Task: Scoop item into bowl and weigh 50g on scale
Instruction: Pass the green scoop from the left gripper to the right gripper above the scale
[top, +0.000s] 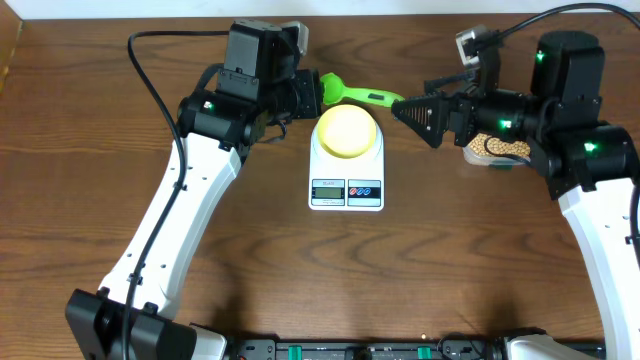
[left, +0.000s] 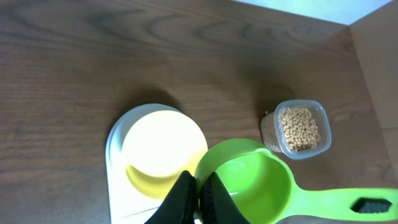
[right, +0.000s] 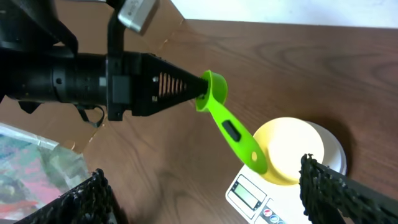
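Observation:
A green scoop (top: 352, 94) hangs behind the scale (top: 346, 190), held by my left gripper (top: 316, 92). In the left wrist view the left gripper (left: 199, 194) is shut on the rim of the scoop (left: 249, 186), whose cup looks empty. The pale yellow bowl (top: 346, 130) stands on the scale and looks empty (left: 163, 152). The beans (left: 300, 127) lie in a clear tub (top: 495, 148) under my right arm. My right gripper (top: 412, 122) is open and holds nothing, just right of the scoop's handle. From the right wrist the scoop (right: 225, 121), bowl (right: 291, 149) and scale (right: 249, 194) lie below the right gripper (right: 202, 171).
A metal rail (top: 350, 350) runs along the table's front edge. Something with a coloured pattern (right: 31, 165) lies at the far left of the right wrist view. A black cable (top: 160, 90) loops behind the left arm.

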